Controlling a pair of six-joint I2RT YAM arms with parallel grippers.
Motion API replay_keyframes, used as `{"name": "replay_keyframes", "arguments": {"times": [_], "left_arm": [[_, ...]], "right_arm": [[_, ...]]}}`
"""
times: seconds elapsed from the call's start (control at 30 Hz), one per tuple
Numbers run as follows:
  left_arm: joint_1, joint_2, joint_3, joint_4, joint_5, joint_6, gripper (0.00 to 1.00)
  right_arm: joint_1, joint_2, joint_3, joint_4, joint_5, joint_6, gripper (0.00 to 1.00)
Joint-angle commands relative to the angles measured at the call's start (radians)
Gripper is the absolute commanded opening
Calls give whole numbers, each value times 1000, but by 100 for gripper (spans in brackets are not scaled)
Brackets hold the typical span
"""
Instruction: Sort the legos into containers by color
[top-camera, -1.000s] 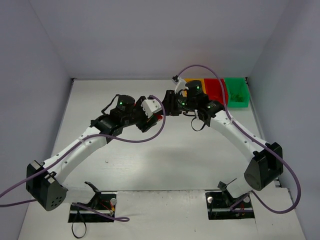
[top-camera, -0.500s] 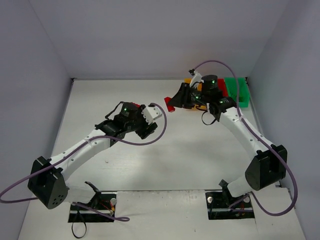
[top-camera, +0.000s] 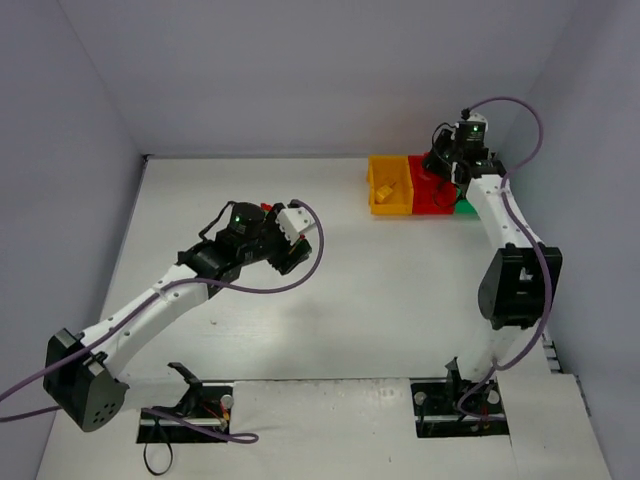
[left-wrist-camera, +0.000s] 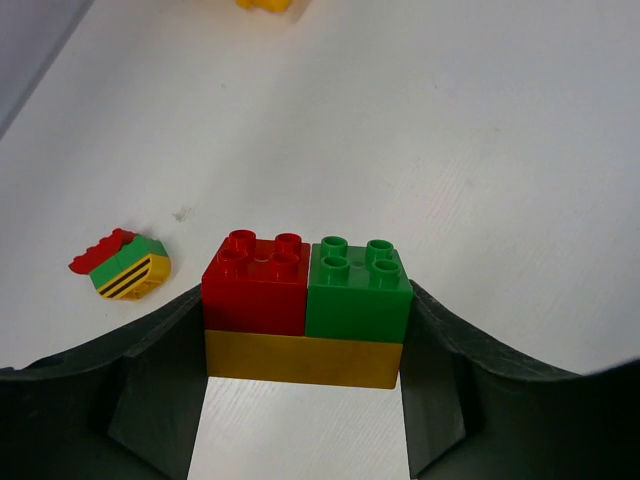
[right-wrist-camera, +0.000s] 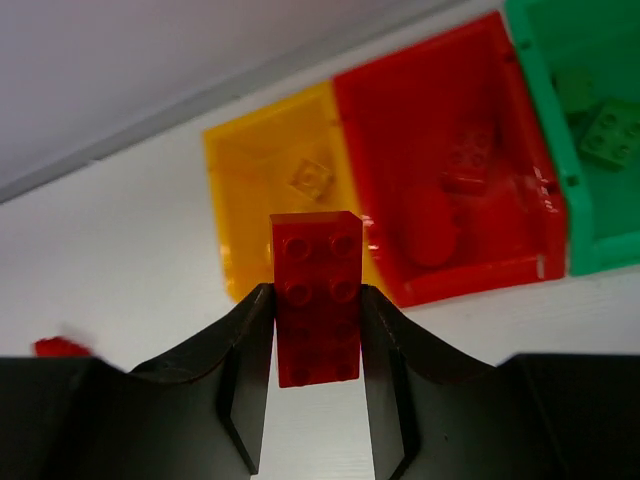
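Observation:
My left gripper (left-wrist-camera: 305, 300) is shut on a lego stack (left-wrist-camera: 303, 358): a red brick (left-wrist-camera: 256, 282) and a green brick (left-wrist-camera: 358, 288) sit side by side on a yellow base. In the top view the left gripper (top-camera: 289, 248) is over the middle-left of the table and hides the stack. My right gripper (right-wrist-camera: 317, 335) is shut on a long red brick (right-wrist-camera: 317, 290). In the top view the right gripper (top-camera: 444, 168) is up at the bins. The yellow bin (top-camera: 390, 210), red bin (top-camera: 432, 208) and green bin (top-camera: 466, 208) stand in a row at the far right.
A small loose piece (left-wrist-camera: 122, 266) with red, green and yellow parts lies on the table left of my left gripper. The yellow bin (right-wrist-camera: 228, 215) holds a yellow brick, the red bin (right-wrist-camera: 400, 120) red bricks, the green bin (right-wrist-camera: 592, 255) green bricks. Walls stand close behind and right of the bins.
My right gripper has pulled the long red brick away from the left gripper's stack and carried it right and back to the bins. My left gripper has drawn back slightly, still holding the stack.

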Motion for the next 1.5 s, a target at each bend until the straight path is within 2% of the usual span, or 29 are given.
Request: {"name": "replay_keyframes", "arguments": {"times": [0.0,0.1,0.17,0.2,0.27,0.3,0.4,0.53,0.63,0.77,0.9,1.1,1.47], "left_arm": [[6,-79,11,76,42,-40,5],[6,-97,10,73,52,-49,7],[4,-106,7,75,54,-55,7],[4,-112,5,78,57,-60,7],[4,-119,4,83,55,-66,7],[4,-122,4,83,62,-70,7],[4,-128,1,89,83,-75,7],[4,-122,-1,95,95,-58,8],[4,-114,4,103,117,-38,9],[4,-94,21,112,135,-9,11],[4,-76,36,106,137,29,13],[4,-66,53,95,118,57,14],[4,-34,85,124,109,55,16]], "right_arm": [[-14,198,161,18,136,-31,3],[-25,300,282,16,127,-38,8],[-25,374,330,16,130,-33,19],[-25,395,366,16,139,-33,29],[-25,443,403,16,139,-45,41],[-25,460,432,15,167,-51,51],[-25,449,452,15,153,-62,66],[-25,327,384,15,86,-76,69],[-4,186,274,18,-52,-73,65],[97,19,116,16,-297,-65,61],[200,-138,-23,19,-475,-27,61],[338,-268,-165,59,-594,36,66],[483,-290,-236,91,-644,79,68]]}}
